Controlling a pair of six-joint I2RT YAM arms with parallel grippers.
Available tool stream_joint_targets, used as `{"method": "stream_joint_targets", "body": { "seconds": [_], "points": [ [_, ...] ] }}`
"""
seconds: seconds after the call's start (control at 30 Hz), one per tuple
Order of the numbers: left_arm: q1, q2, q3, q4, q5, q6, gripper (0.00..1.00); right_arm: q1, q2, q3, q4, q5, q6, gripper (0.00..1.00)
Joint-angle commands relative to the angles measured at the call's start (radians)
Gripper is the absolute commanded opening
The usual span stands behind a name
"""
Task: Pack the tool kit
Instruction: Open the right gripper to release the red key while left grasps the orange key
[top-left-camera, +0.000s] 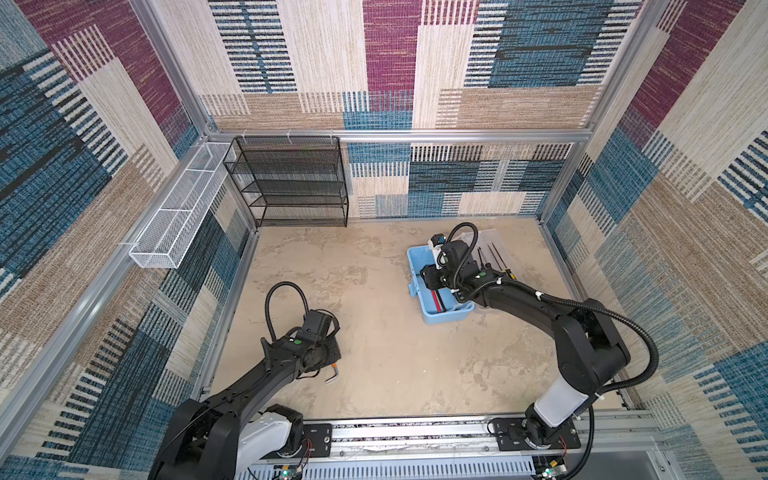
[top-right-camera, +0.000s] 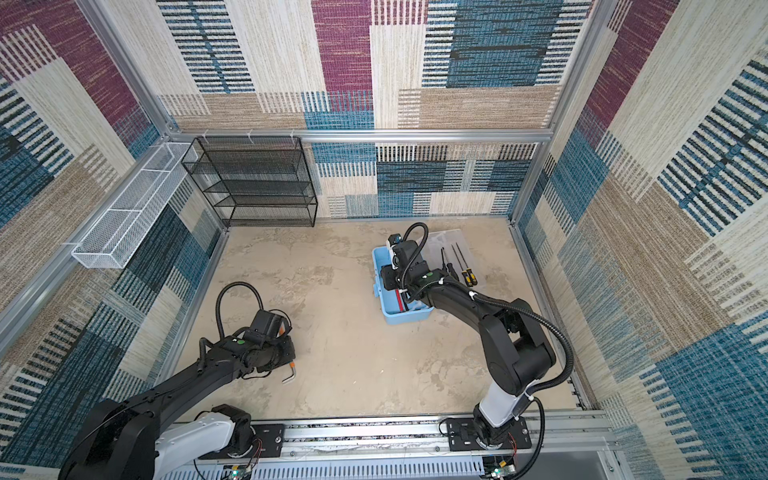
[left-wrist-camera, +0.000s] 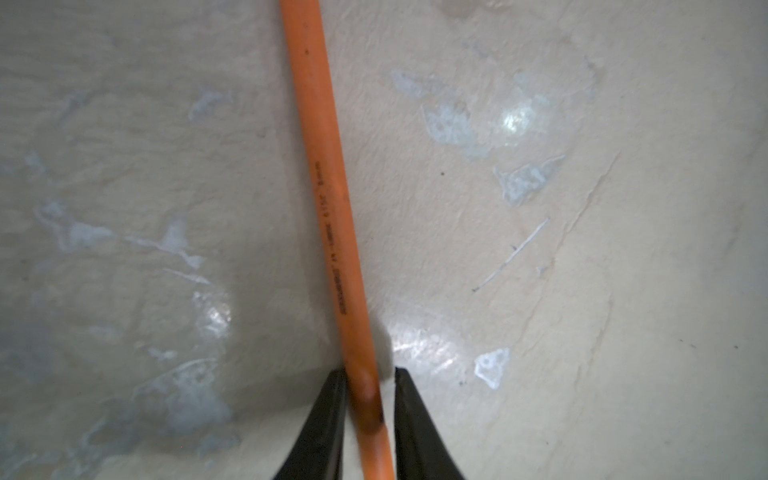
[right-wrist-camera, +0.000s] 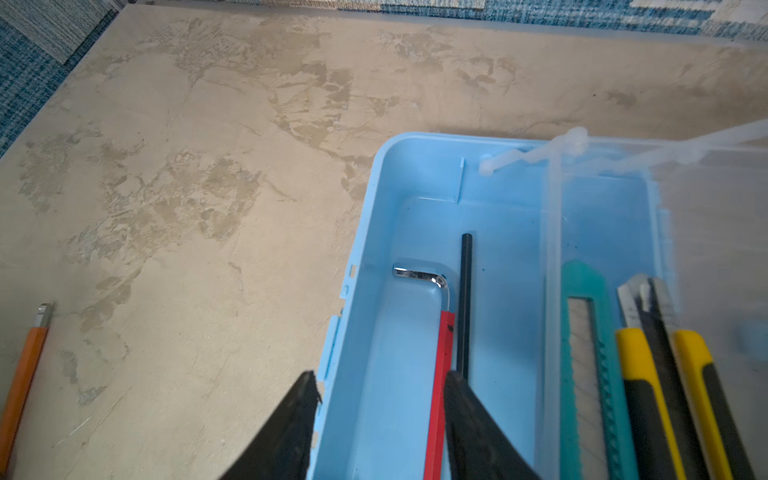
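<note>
The beige mottled tabletop (top-left-camera: 374, 291) is bounded on three sides by aluminium frame rails (top-left-camera: 457, 135) and patterned carpet wall panels (top-left-camera: 498, 183), and at the near edge by the rail that carries both arm bases. A broad stretch of tabletop between the two arms is open for travel. The black mesh shelf rack (top-left-camera: 291, 183) stands against the far wall at the left. The long white wire basket (top-left-camera: 178, 208) hangs on the left wall beside it, well apart from both arms. The light blue rectangular plastic box (top-left-camera: 444, 318) sits on the right half of the table. Its clear plastic lid (top-right-camera: 453, 241) lies folded open on the table along its right side, with thin screwdrivers with yellow-and-black handles (top-right-camera: 467, 276) resting on it. Inside the box, a clear plastic tray (right-wrist-camera: 552, 249) holds a teal utility knife (right-wrist-camera: 586, 353) and two yellow-and-black utility knives (right-wrist-camera: 648, 395). A red-sleeved L-shaped hex key (right-wrist-camera: 442, 353) and a black hex key (right-wrist-camera: 465, 299) lie on the box floor beside the tray. The right gripper (right-wrist-camera: 380, 374) hangs over the box's left wall with its jaws apart and empty, one finger outside the wall and one above the red-sleeved key. The left gripper (left-wrist-camera: 370, 374) is down at the table, near left. Its jaws stand narrowly apart astride an orange-sleeved L-shaped hex key (left-wrist-camera: 328, 166), and a sliver of table shows beside one finger.
</note>
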Motion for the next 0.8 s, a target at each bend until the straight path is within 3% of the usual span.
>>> {"method": "stream_joint_targets", "body": {
  "seconds": [0.0, 0.27, 0.47, 0.77],
  "points": [
    [-0.001, 0.001, 0.000, -0.039, 0.026, -0.021, 0.19, 0.001, -0.045, -0.034, 0.096, -0.021, 0.011, 0.59],
    [-0.004, 0.002, 0.007, -0.019, 0.080, -0.003, 0.06, 0.001, -0.181, -0.153, 0.187, 0.009, -0.001, 0.73],
    [-0.018, 0.041, 0.014, 0.048, 0.140, -0.011, 0.00, -0.005, -0.261, -0.237, 0.224, 0.021, -0.004, 0.77],
    [-0.052, 0.062, 0.058, 0.138, 0.130, -0.045, 0.00, -0.014, -0.391, -0.350, 0.258, 0.068, 0.000, 0.83]
  ]
}}
